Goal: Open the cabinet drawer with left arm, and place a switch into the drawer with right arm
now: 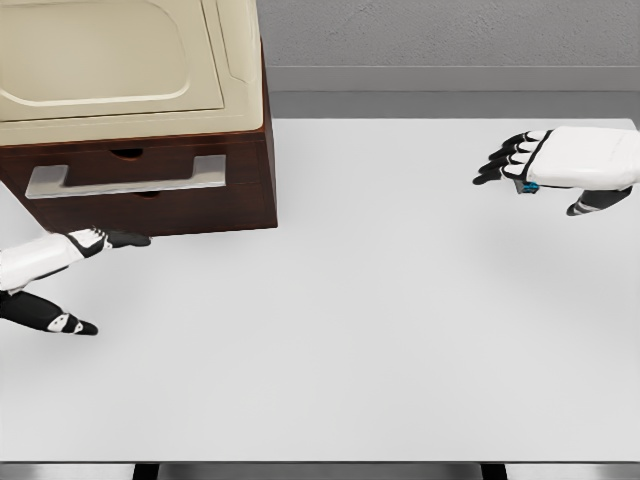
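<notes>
switch [528,186] mostly hidden under right hand [545,165]

Single view: head camera, set high, facing forward and steeply down onto the white counter [380,300]. Near edge crosses the frame bottom; far edge meets the grey wall [450,35]. Cabinet [150,190] at far left corner, cropped. Moderate range.

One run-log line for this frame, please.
drawer: shut | left hand: open, below handle, no contact | right hand: far right above table, small blue item under palm, grasp unclear
</notes>
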`<control>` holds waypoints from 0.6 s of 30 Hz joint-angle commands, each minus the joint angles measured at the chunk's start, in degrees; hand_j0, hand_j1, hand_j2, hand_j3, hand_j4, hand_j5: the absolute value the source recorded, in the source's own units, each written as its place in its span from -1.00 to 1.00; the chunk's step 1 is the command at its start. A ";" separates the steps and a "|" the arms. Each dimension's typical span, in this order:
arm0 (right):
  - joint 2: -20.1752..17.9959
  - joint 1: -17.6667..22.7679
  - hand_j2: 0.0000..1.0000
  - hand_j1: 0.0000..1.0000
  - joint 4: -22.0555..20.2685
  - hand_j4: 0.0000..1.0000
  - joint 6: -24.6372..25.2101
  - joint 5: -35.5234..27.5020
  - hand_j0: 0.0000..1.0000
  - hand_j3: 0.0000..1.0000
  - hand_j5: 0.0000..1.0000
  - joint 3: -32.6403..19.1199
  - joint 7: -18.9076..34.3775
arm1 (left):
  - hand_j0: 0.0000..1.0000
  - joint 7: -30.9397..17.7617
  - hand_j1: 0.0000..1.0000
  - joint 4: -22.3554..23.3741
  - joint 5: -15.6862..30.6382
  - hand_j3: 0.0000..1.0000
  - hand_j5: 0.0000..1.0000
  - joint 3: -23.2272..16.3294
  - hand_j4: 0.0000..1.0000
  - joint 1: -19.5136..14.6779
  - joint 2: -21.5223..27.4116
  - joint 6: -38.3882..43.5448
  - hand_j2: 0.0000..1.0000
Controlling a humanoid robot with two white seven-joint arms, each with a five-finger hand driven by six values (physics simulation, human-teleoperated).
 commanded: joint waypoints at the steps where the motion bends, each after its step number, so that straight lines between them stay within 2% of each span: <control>1: -0.04 0.00 1.00 1.00 0.00 1.00 0.15 -0.17 1.00 1.00 1.00 0.04 -0.02 | 1.00 -1.12 1.00 -0.69 0.40 1.00 1.00 -0.57 1.00 0.00 -0.16 0.06 1.00; 3: -0.12 0.00 1.00 1.00 0.09 1.00 0.15 -0.26 1.00 1.00 1.00 0.04 -0.02 | 1.00 -1.20 1.00 -0.69 0.40 1.00 1.00 -0.66 1.00 -0.09 -0.16 0.06 1.00; 5: -0.30 0.00 1.00 1.00 0.09 1.00 0.15 -0.26 1.00 1.00 1.00 0.04 -0.02 | 1.00 -1.29 1.00 -0.78 0.49 1.00 1.00 -4.43 1.00 -3.60 -0.25 0.06 1.00; 7: -0.39 0.00 1.00 1.00 0.79 1.00 0.15 -0.61 1.00 1.00 1.00 0.31 -0.02 | 1.00 -3.92 1.00 -0.78 1.11 1.00 1.00 -6.36 1.00 -5.80 -1.74 0.06 1.00; 8: -0.30 0.00 1.00 1.00 1.84 1.00 0.15 -0.61 1.00 1.00 1.00 -0.21 -0.02 | 1.00 -6.29 1.00 -0.78 2.94 1.00 1.00 -9.08 1.00 -8.08 -2.71 0.06 1.00; 9: -0.21 -1.49 1.00 1.00 4.74 1.00 0.15 -0.35 1.00 1.00 1.00 -1.10 -0.02 | 1.00 -9.37 1.00 -0.78 5.58 1.00 1.00 -10.76 1.00 -9.32 -2.88 0.06 1.00; 11: -0.04 -1.76 1.00 1.00 8.09 1.00 0.15 -0.35 1.00 1.00 1.00 -1.54 -0.02 | 1.00 -14.47 1.00 -0.86 9.89 1.00 1.00 -11.91 1.00 -10.02 -2.97 0.06 1.00; 13: 0.23 -1.85 1.00 1.00 8.00 1.00 0.15 -0.26 1.00 1.00 1.00 -1.54 -0.02 | 1.00 -15.70 1.00 -0.86 12.44 1.00 1.00 -14.01 1.00 -11.86 -2.80 0.06 1.00; 16: 2.25 -2.20 1.00 1.00 8.35 1.00 0.15 0.62 1.00 1.00 1.00 -1.54 -0.02 | 1.00 -22.32 1.00 -0.78 20.44 1.00 1.00 -15.42 1.00 -16.08 -2.36 0.06 1.00; 18: 3.74 -2.72 1.00 1.00 9.49 1.00 0.15 0.88 1.00 1.00 1.00 -1.54 -0.02 | 1.00 -22.32 1.00 -0.78 27.38 1.00 1.00 -15.42 1.00 -19.16 -2.36 0.06 1.00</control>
